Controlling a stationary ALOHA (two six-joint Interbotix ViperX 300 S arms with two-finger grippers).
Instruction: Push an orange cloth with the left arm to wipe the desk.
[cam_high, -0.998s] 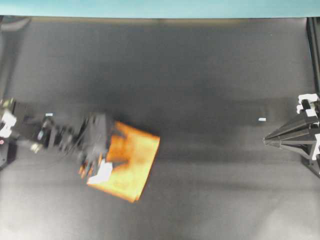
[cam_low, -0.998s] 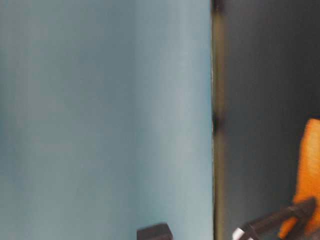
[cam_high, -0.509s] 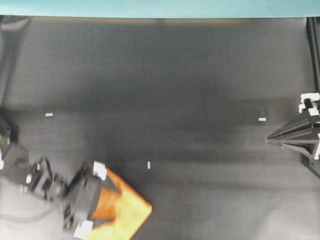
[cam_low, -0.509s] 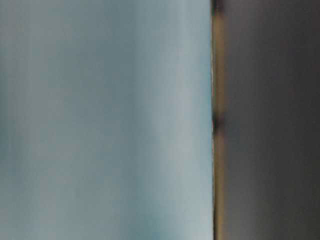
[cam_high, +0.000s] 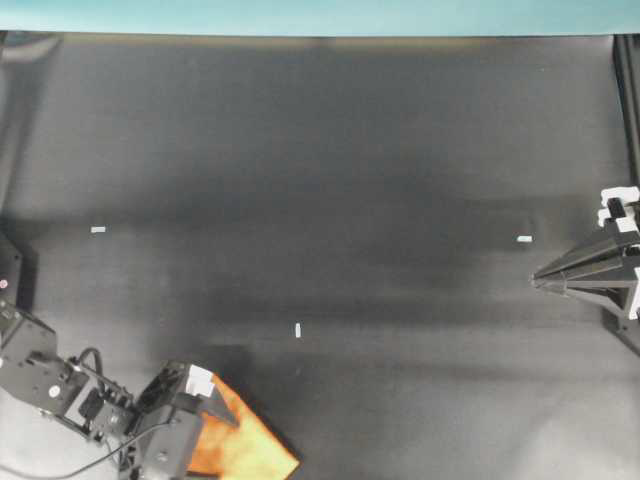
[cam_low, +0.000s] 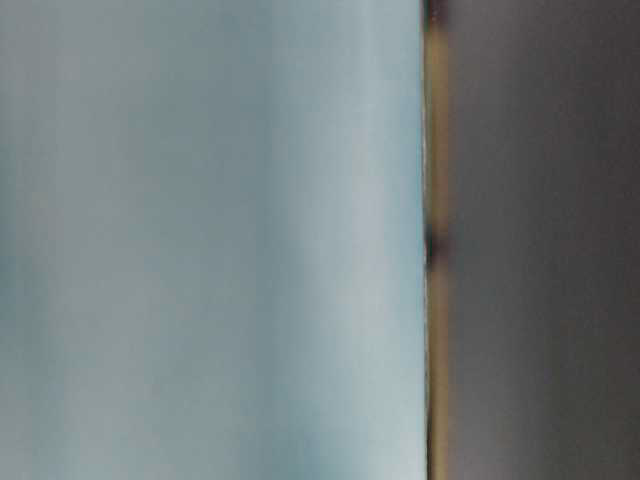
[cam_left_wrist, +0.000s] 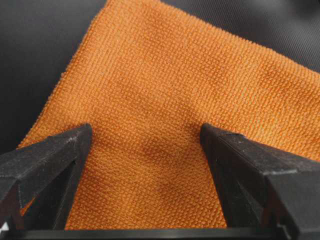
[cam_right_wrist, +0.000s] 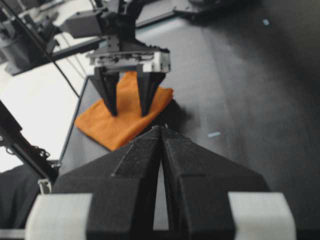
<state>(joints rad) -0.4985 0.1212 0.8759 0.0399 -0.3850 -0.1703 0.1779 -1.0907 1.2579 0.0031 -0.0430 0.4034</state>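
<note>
Left arm low at the near-left corner, fingers planted on the cloth — right arm parked.

The desk (cam_high: 330, 180) is matte black with a teal strip (cam_high: 300, 15) along the far edge and small white tape marks (cam_high: 297, 330). The left arm (cam_high: 60, 385) reaches in from the left edge, angled toward the bottom of the overhead view, wrist bent down. The left gripper (cam_right_wrist: 127, 107) is spread, both fingers (cam_left_wrist: 55, 155) pointing down onto the orange cloth (cam_high: 240, 445), fabric showing between them — nothing pinched. The cloth lies flat at the bottom-left, partly cut off by the overhead frame. The right gripper (cam_high: 540, 281) sits at the right edge, well apart, fingers pressed together and pointing toward the middle.
</note>
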